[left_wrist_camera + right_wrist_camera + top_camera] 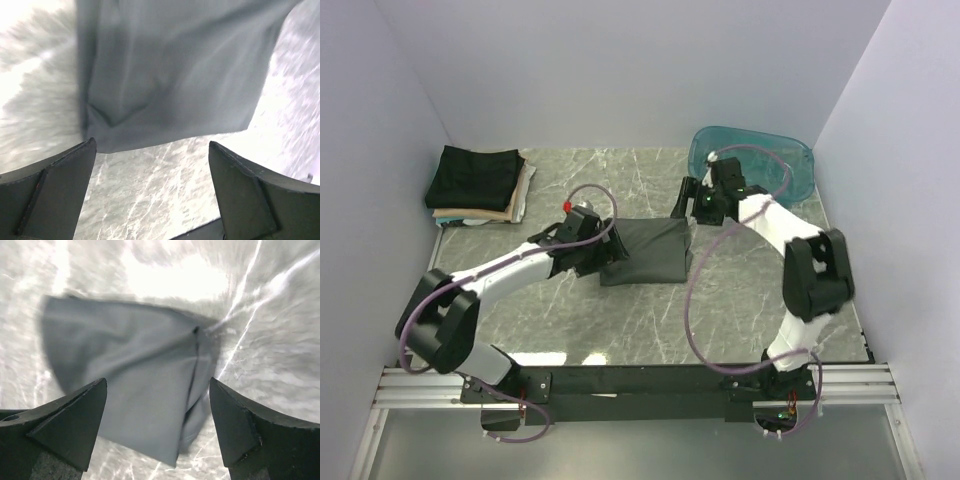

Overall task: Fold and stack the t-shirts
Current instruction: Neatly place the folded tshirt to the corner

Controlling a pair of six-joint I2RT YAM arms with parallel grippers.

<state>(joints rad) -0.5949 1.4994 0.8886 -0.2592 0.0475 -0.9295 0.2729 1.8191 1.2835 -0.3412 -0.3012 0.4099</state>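
We found the grey shirt [645, 250] folded; left pincer [152, 150] and right pincer [157, 385] stood wide (next, probably: carry it onto the stack [480, 185]).

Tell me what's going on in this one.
Two robot arms flank a folded charcoal-grey t-shirt lying on the table. The left hand and right hand are both open at opposite sides of it, neither gripping cloth. A stack of folded shirts, black on top, sits far left; a teal tub far right.

Blurred, edge-cropped charcoal t-shirt [170, 75]
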